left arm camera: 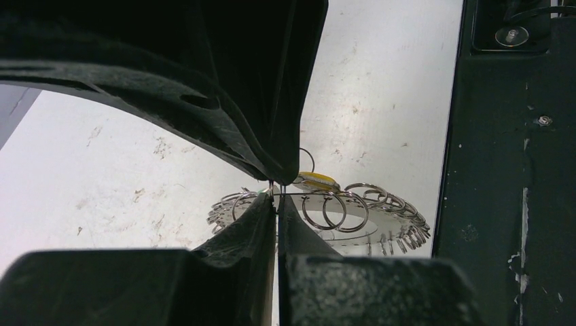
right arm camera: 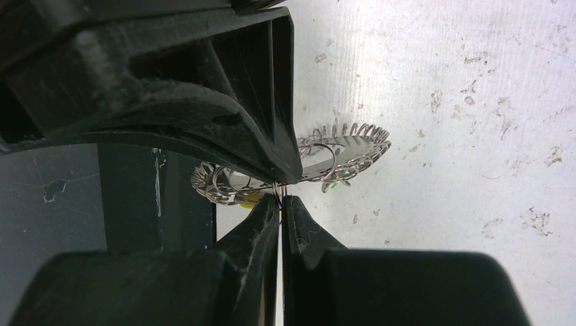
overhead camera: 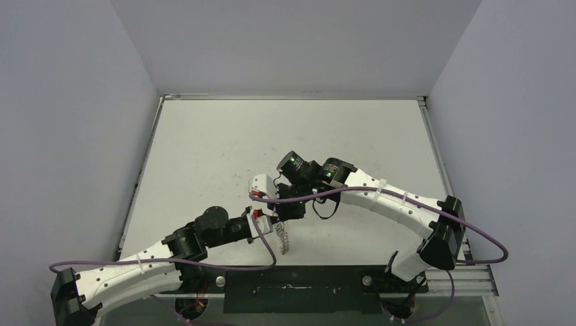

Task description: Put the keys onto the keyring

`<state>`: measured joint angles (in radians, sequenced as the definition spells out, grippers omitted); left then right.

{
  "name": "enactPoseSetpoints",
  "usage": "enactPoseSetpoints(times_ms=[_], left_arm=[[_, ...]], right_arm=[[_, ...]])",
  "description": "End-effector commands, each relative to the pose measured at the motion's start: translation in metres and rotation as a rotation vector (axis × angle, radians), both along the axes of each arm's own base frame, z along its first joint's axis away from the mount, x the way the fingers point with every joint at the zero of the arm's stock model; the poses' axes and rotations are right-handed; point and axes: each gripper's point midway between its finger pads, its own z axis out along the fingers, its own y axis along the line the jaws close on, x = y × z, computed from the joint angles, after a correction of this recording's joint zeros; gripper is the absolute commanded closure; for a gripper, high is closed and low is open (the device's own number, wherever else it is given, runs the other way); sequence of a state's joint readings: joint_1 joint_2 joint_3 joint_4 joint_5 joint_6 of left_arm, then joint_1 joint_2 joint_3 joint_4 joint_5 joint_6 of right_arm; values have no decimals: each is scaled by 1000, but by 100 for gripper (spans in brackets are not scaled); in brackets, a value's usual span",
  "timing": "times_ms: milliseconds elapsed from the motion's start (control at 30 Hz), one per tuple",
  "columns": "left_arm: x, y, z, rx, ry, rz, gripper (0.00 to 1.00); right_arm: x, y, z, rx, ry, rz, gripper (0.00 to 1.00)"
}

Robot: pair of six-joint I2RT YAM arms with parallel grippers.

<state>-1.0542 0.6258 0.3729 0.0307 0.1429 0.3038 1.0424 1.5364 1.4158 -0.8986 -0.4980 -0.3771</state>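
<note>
scuffed white table (overhead camera: 204,149); left end effector (left arm camera: 275,195) and right end effector (right arm camera: 280,197) pinch the keyring (left arm camera: 380,223).

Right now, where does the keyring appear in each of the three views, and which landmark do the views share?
Top external: keyring a little below centre, seen small and nearly edge-on.
Left wrist: keyring right of centre, lower half.
Right wrist: keyring at centre, partly hidden, its loops showing on both sides.
Shared landmark: the table's near edge, close to the keyring: below it in top external, right of it in left wrist, left of it in right wrist.
</note>
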Motion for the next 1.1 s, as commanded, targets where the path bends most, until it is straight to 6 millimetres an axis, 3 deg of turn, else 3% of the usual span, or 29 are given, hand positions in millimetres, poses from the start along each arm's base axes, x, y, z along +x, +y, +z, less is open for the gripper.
enactPoseSetpoints(times_ms=[0,67,200,433,500,667,867,933,1067], left_arm=[[0,-5,29,-90,-54,-15,100],[0,-6,30,-94,-54,-13,100],[2,-7,32,-95,-55,-9,87],[4,-13,32,-103,-51,-9,83],[5,-14,30,-99,-49,-8,84],[5,-12,25,-77,-42,-2,100],[4,-8,26,-93,-47,4,100],[4,-8,27,-112,-49,7,100],[4,-8,30,-171,-52,15,100]], right_arm=[[7,17,23,83,-41,-13,100],[7,18,23,85,-39,-12,100],[6,19,27,95,-35,-8,100],[3,20,26,99,-23,3,100],[3,20,25,96,-21,4,100],[3,20,26,100,-25,6,100],[8,21,25,104,-43,-9,99],[11,21,26,115,-54,-20,95],[22,18,32,177,-78,-63,66]])
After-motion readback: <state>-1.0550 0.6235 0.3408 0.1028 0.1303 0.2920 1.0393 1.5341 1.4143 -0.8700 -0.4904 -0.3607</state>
